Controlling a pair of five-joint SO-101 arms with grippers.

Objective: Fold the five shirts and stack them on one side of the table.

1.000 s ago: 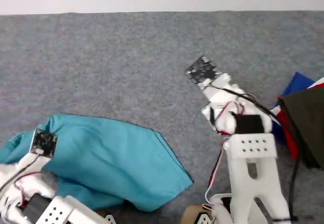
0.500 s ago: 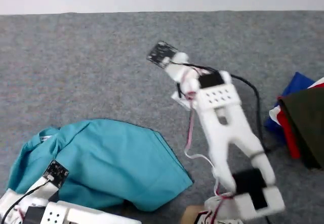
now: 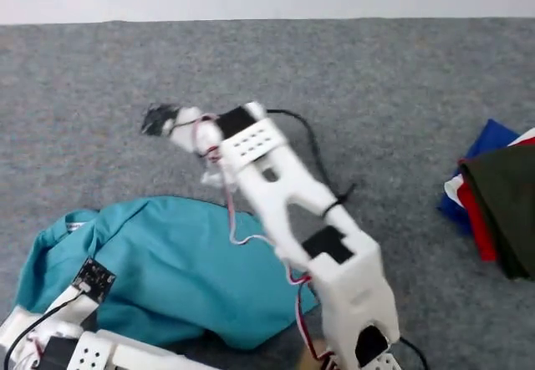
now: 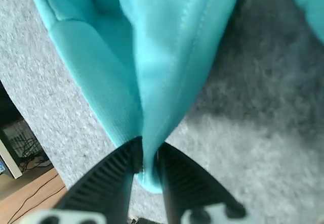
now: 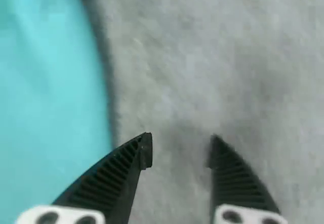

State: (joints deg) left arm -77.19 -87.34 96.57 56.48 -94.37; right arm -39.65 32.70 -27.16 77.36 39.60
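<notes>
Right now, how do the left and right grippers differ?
The left gripper is shut on a fold of the teal shirt; the right gripper is open, holding nothing. The left gripper is at the shirt, the right gripper over grey table beside it. Both are black, ridged inside.

One shirt (image 3: 175, 261) lies front-left, the shirt pile (image 3: 495, 211) far right.

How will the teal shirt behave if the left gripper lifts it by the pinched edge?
Probably floppy: the shirt lies in soft folds and bunches at the left gripper, shut on a thin edge. It seems light, so it should lift easily, but the rest would likely sag and drag on the grey mat.
</notes>
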